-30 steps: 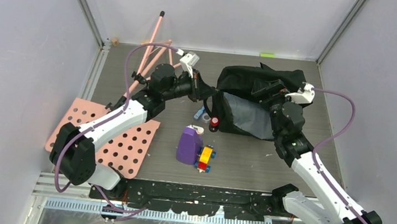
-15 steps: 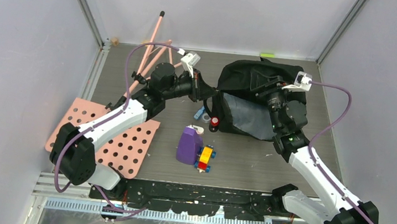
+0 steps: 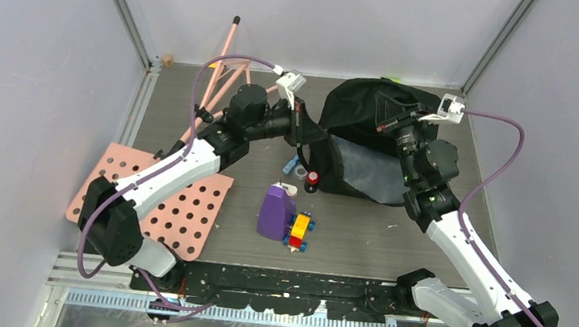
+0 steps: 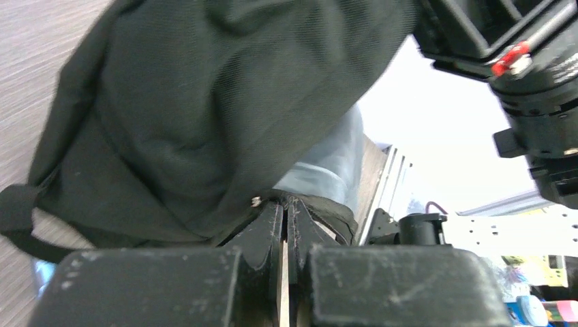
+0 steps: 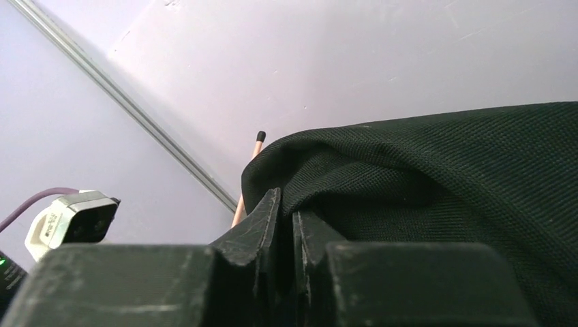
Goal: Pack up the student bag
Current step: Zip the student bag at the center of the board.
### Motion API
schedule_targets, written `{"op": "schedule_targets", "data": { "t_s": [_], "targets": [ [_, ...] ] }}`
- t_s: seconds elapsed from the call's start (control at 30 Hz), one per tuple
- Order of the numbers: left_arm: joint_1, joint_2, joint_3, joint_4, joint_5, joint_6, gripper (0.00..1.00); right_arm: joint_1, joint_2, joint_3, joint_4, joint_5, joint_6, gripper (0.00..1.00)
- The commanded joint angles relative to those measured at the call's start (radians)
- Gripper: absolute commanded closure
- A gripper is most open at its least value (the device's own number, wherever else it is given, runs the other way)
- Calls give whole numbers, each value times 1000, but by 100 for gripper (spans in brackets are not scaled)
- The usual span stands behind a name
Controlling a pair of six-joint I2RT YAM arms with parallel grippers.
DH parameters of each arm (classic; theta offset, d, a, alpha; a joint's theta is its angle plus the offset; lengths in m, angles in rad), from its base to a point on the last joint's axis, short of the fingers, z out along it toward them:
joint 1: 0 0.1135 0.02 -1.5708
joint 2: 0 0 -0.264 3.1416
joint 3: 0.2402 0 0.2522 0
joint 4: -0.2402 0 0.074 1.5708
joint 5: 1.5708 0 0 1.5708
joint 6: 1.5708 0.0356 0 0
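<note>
1. My left fingers [image 4: 275, 216] are pinched fully shut on the rim of the big, floppy black fabric student bag [image 3: 373, 107], on the side of its mouth towards the tabletop's left edge.
2. My right fingers [image 5: 271, 211] are clamped almost together on a fold of the same black cloth, up at the bag's top towards the far right corner.
3. The bag slumps at the far right of the grey wood-grain tabletop [image 3: 361, 228], with its grey-lined mouth [image 3: 363, 167] facing the near edge.
4. The mouth's long axis runs across from one pinch to the other, so I reckon lifting both ends together would hold it open.
5. The purple bottle-like container [image 3: 274, 213] and the stack of coloured toy bricks [image 3: 299, 231] stand nearward of the mouth, apart from it. My left arm looks nearer to both, so that's the one I'd free to fetch them.
</note>
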Motion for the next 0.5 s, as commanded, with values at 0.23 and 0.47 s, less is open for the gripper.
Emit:
{"op": "schedule_targets", "data": {
  "t_s": [0.23,0.47],
  "targets": [
    [-87,77,280,243,20,-110,100,3,118,143,-18,43,-44,88],
    [-92,142,391,271,-3,-158,100,3,86,238,-217,2,-126,66]
  ]
}}
